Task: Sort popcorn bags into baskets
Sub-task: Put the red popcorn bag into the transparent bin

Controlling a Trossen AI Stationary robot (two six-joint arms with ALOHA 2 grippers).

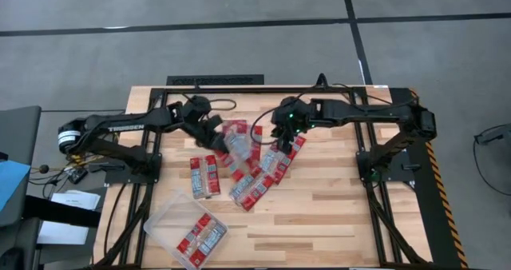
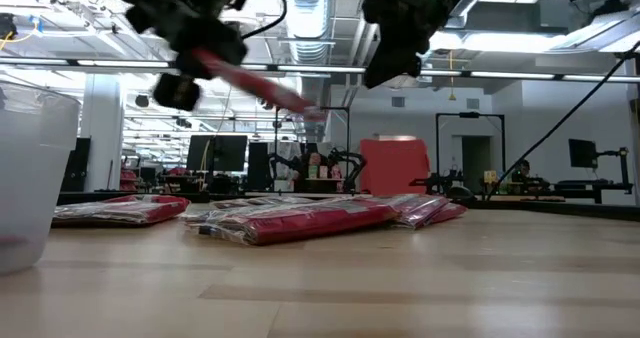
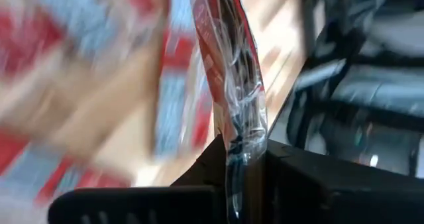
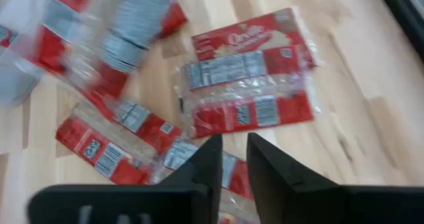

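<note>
- Left gripper (image 3: 244, 159) pinches one popcorn bag (image 3: 228, 78) by its edge, lifted above the pile.
- Right gripper (image 4: 232, 159) hovers nearly closed, empty.
- Best carried level to the tray (image 1: 164, 222), released low.

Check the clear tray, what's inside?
The clear tray holds a popcorn bag at its right end, either single or the top of a stack. The rest looks bare. Anything beneath that bag is covered, so the count is uncertain.
</note>
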